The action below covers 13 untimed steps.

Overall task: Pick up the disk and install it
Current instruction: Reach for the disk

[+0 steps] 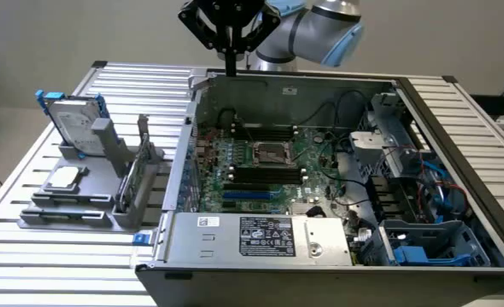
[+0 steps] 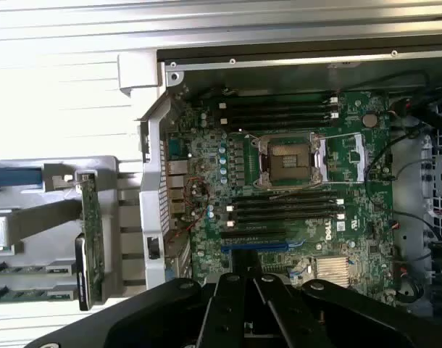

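Overhead | pincer (image 1: 231, 62) pressed together, top cut off | disk (image 1: 75, 120) upright, foot hidden by stand (image 1: 68, 216)

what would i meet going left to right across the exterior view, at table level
silver rectangular metal disk with blue plastic rails, standing upright → thin green circuit card on edge → green motherboard inside the open grey metal computer case → blue plastic bracket in the case

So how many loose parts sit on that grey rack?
5: the disk upright at the far end, the silver chip flat in front of it, the green card on edge nearest the case, two thin memory sticks in the low front holders. More could hide behind the card.
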Each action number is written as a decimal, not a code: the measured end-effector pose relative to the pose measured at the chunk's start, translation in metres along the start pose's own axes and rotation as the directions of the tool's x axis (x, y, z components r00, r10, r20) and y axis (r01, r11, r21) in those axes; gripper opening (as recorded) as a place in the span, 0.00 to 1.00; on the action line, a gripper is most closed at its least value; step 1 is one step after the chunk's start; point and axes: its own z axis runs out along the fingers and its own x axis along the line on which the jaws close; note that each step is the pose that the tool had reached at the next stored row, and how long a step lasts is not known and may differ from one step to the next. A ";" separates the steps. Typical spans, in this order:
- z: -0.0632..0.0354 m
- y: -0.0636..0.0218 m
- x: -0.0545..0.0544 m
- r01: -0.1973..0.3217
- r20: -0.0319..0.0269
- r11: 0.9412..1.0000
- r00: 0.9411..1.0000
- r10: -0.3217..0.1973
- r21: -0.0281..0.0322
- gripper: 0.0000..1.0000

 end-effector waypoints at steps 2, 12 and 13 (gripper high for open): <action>0.0000 0.0000 0.000 0.000 0.000 1.000 1.000 0.000 0.000 0.11; -0.0005 0.0000 0.000 0.000 0.000 1.000 1.000 0.000 0.000 0.11; -0.0006 0.0000 0.000 0.000 0.000 1.000 1.000 0.000 0.000 0.11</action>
